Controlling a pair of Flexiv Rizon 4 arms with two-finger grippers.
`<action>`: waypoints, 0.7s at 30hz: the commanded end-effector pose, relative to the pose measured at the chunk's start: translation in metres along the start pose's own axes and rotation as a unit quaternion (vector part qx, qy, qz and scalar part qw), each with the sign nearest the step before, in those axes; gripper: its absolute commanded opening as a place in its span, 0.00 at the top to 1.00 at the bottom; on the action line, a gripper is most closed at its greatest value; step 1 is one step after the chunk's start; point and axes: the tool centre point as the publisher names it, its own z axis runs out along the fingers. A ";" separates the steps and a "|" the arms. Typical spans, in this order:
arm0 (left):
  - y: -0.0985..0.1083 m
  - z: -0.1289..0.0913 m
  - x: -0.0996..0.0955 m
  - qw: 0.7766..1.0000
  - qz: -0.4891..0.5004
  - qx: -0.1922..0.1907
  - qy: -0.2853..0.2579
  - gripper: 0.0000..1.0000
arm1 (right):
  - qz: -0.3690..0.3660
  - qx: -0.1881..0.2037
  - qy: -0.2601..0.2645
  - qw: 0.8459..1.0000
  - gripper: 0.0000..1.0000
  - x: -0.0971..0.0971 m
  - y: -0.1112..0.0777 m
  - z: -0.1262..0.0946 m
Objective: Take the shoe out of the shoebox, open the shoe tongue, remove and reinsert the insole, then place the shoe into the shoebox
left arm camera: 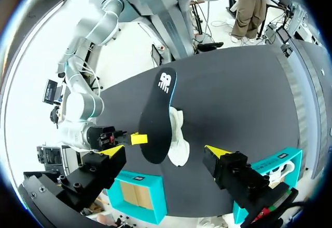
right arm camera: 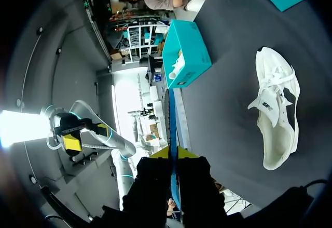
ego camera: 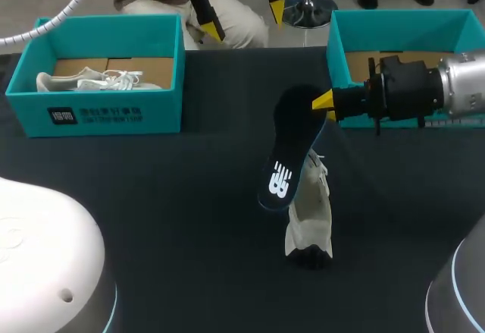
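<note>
The black insole (ego camera: pixel 292 147) with a white logo hangs tilted above the table, and my right gripper (ego camera: pixel 327 102) is shut on its toe end. In the right wrist view the insole (right arm camera: pixel 171 114) shows edge-on between the closed yellow tips of that gripper (right arm camera: pixel 173 153). A white shoe (ego camera: pixel 311 212) lies on its side on the dark table (ego camera: pixel 151 196), just under the insole. My left gripper (ego camera: pixel 244 20) hangs open high over the table's far edge, holding nothing. From the left wrist view, insole (left arm camera: pixel 158 114) and shoe (left arm camera: pixel 179 139) lie ahead of the open left gripper (left arm camera: pixel 165 151).
A teal shoebox (ego camera: pixel 98 117) at the far left holds another white shoe (ego camera: pixel 91 81). A second teal shoebox (ego camera: pixel 337 45) stands at the far right, behind my right arm, with cardboard showing inside.
</note>
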 end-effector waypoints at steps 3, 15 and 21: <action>-0.014 0.002 0.039 0.981 0.031 -0.009 -0.193 0.00 | 0.000 0.000 -0.001 1.000 1.00 0.000 0.000 0.001; -0.034 0.014 0.057 0.944 0.051 0.008 -0.325 0.00 | 0.000 0.000 -0.001 1.000 1.00 0.000 0.000 0.001; -0.034 0.022 0.064 0.935 0.052 0.013 -0.349 0.00 | 0.000 0.000 -0.001 1.000 1.00 0.000 0.000 0.001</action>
